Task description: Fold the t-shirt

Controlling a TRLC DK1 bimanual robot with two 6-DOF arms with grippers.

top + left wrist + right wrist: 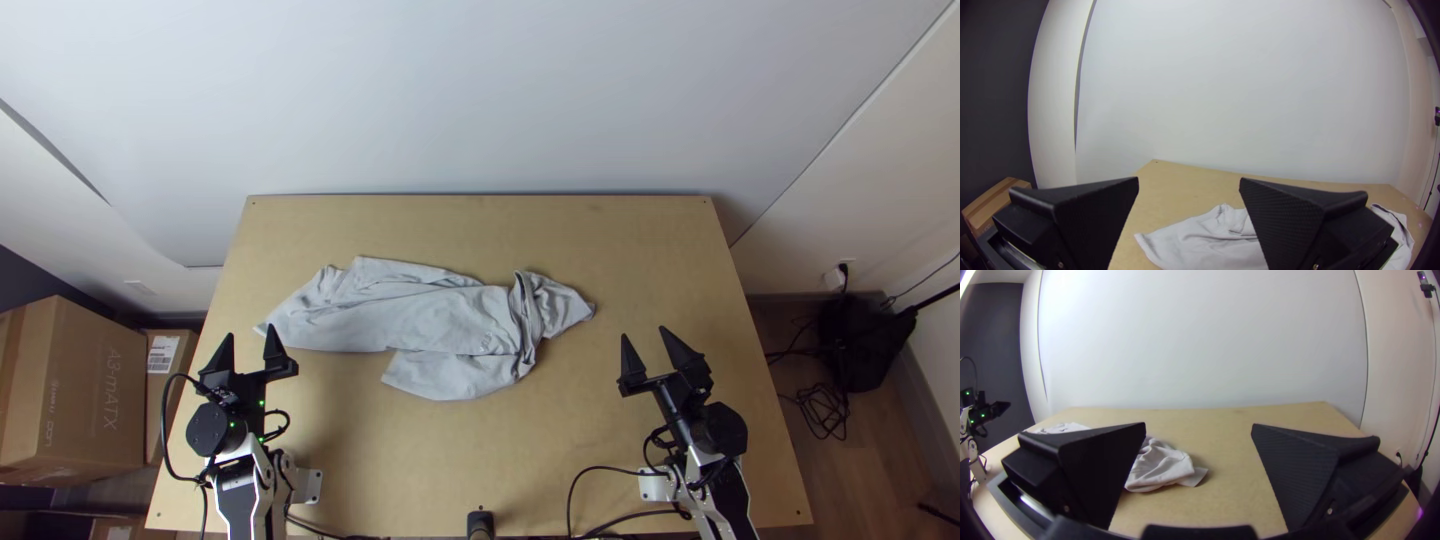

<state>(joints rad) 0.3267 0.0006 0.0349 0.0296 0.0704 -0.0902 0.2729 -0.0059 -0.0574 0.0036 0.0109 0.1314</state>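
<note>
Lt. wood desk (pixel 560 450) by white wall (pixel 480 100), cardboard box (pixel 80 390) off L side.
Lt. gray T-shirt (pixel 430 318) mid-desk, bunched & wrinkled, gathered nr. R end; L end effector (pixel 250 333) & R end effector (pixel 644 334) both w/ fingers apart.

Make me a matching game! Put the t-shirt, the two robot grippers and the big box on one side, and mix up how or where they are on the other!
1. t-shirt
2. left gripper
3. right gripper
4. big cardboard box

A. open, on the top view's right
B. brown
C. light grey and rumpled
D. open, on the top view's left

Pairs: 1-C; 2-D; 3-A; 4-B
</note>
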